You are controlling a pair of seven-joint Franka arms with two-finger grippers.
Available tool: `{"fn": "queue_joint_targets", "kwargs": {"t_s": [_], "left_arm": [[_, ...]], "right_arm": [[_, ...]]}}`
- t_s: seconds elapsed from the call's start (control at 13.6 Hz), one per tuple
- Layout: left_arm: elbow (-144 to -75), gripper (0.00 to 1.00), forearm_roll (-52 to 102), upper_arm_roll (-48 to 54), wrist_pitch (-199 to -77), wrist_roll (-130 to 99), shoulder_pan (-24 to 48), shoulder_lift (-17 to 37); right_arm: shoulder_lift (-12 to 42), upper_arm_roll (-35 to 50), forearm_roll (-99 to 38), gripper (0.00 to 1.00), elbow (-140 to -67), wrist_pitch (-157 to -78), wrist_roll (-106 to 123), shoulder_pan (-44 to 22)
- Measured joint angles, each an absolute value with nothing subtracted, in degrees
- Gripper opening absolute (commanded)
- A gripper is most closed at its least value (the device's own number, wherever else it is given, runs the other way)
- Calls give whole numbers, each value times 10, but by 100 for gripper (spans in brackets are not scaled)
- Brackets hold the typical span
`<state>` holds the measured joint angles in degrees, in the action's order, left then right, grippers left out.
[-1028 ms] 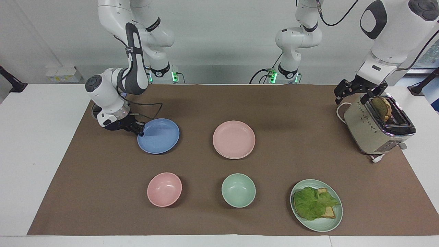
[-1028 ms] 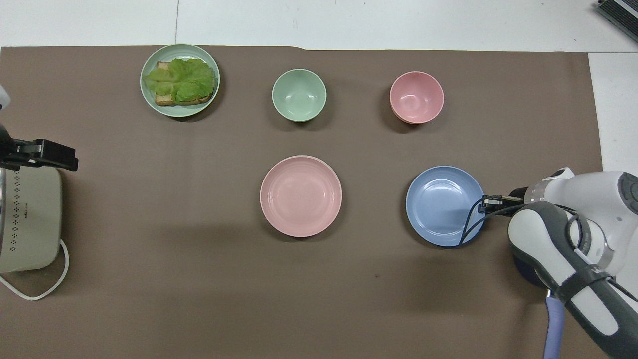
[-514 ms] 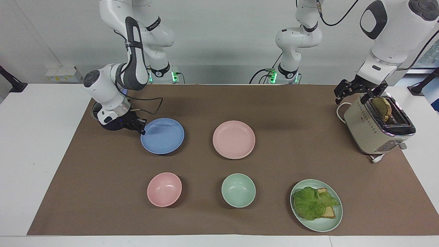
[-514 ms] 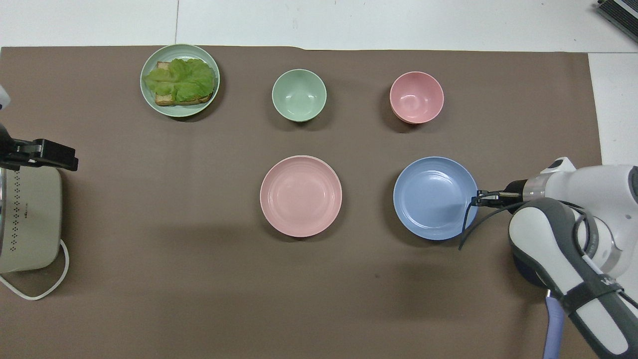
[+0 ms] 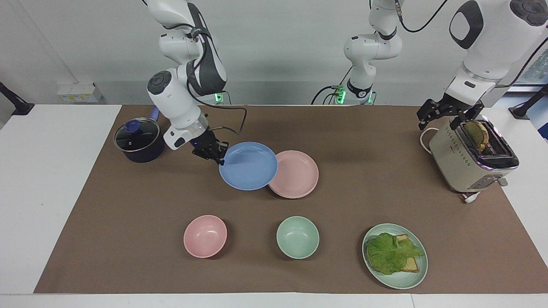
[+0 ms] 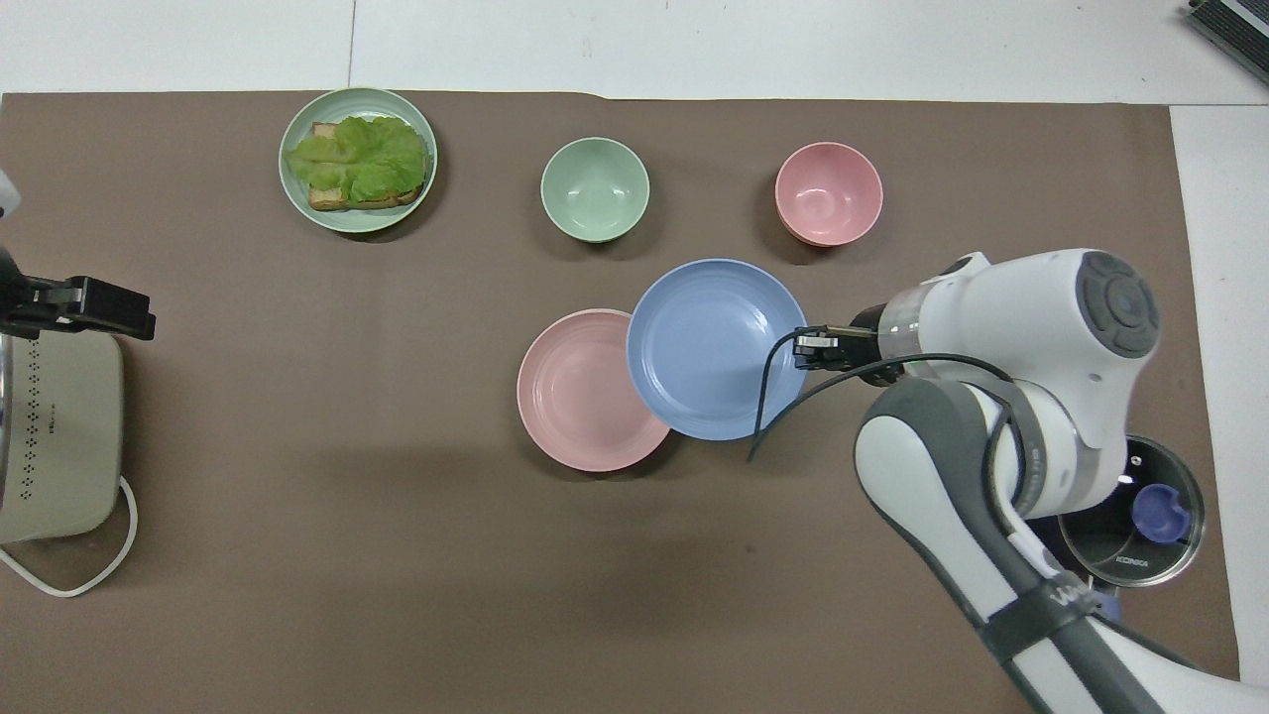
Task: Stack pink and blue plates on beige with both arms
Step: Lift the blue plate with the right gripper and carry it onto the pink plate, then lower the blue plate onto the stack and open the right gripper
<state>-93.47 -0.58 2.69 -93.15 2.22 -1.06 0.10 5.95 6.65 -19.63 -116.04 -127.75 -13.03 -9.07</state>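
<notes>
Overall, a brown mat (image 5: 128, 239) covers the white table (image 5: 43, 192).

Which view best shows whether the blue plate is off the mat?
Facing view: the blue plate, pinched at its rim by the right hand, hangs tilted, its edge over the pink plate. The overhead view shows that overlap and the grip point, not the height.
</notes>
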Motion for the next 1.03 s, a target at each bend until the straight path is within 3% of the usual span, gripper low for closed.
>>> {"fn": "queue_joint_targets", "kwargs": {"t_s": [0.29,1.03], "left_arm": [[-935,100,-6,27,-931,22,-11,1],[-935,100,-6,27,-931,22,-11,1]], "right_arm": [[109,67,-190,0,-1117,-1278,-235,-157],[168,67,-190,0,-1109,-1312,-284,-200]]}}
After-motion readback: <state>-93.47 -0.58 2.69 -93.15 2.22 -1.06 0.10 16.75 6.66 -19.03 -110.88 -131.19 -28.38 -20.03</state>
